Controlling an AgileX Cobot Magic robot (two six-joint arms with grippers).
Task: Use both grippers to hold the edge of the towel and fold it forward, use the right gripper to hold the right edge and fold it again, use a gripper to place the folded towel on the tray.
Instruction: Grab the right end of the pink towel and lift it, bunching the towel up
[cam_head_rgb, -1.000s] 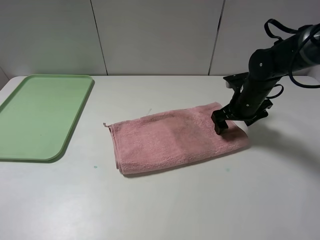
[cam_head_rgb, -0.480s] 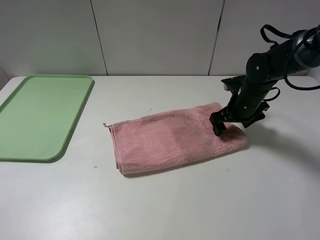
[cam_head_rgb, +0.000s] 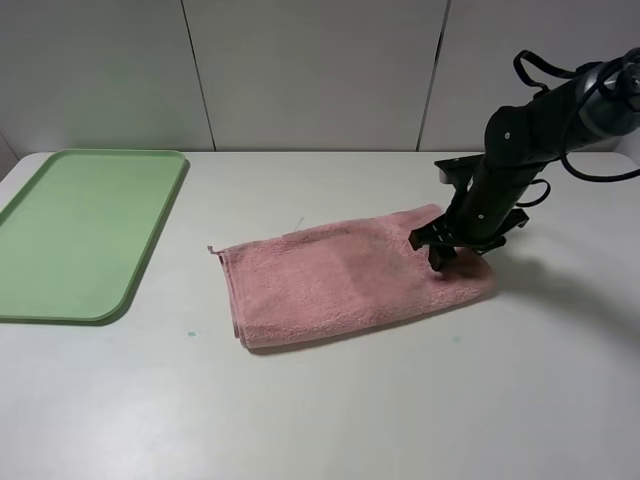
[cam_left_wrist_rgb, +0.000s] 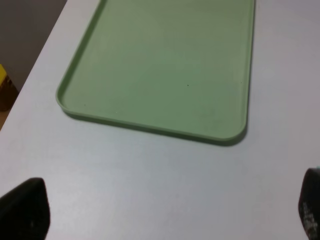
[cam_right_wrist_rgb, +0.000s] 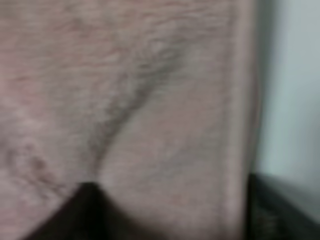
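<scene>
Pink terry towel (cam_head_rgb: 350, 280), folded once, laid centre-right of frame, well apart from the green tray (cam_head_rgb: 150, 250) at left; judged soft, light, limp. Right gripper (cam_head_rgb: 440, 258) is set on its right end, cloth ridged between the jaws, closure not determinable; left gripper (cam_left_wrist_rgb: 166, 207) is held wide near the tray. Hold is best taken at the right hem (cam_head_rgb: 488, 280), both layers.

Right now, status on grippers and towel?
Left gripper open near tray. Right gripper on towel, right end, grip unclear. Towel folded once, flat. Nothing in the way.
</scene>
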